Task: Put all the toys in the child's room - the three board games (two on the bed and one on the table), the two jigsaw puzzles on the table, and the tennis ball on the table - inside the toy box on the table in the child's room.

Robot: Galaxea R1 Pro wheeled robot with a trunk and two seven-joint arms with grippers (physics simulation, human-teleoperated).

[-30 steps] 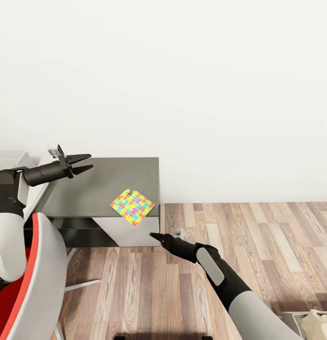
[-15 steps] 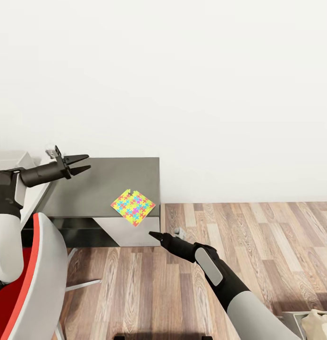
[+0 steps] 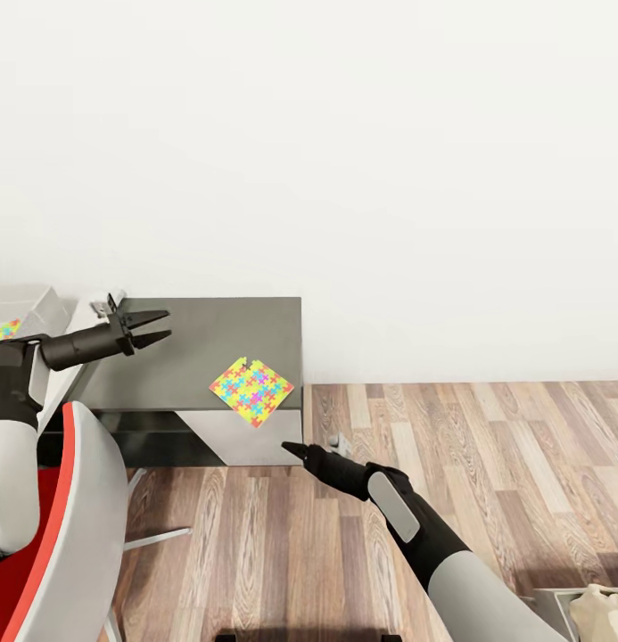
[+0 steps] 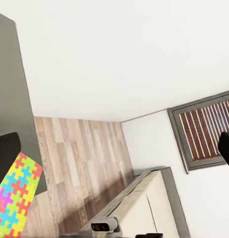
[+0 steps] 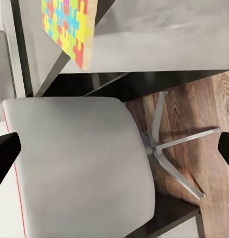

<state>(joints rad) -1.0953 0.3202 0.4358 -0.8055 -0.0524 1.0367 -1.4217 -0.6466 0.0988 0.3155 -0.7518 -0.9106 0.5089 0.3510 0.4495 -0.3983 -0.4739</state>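
One jigsaw puzzle [image 3: 251, 390] lies flat on the dark grey corner of the table [image 3: 201, 334], near its front right edge; it also appears in the left wrist view [image 4: 15, 196] and the right wrist view [image 5: 70, 25]. My left gripper [image 3: 166, 324] hovers open over the table's left part, well left of the puzzle. My right gripper [image 3: 289, 445] is below the table's front right corner, off the puzzle, its fingers [image 5: 5, 151] spread wide and empty. At the far left a pale grey toy box [image 3: 41, 303] holds a colourful puzzle patch [image 3: 4, 331].
A red chair with a grey back [image 3: 50, 526] stands close at the left in front of the table, its metal star base [image 5: 179, 148] on the wood floor [image 3: 478, 464]. A white wall rises behind. A pale object [image 3: 601, 611] sits at the lower right corner.
My left gripper has dropped slightly toward the table, uncovering the colourful patch at the far left. The right gripper has barely shifted. The puzzle has not moved.
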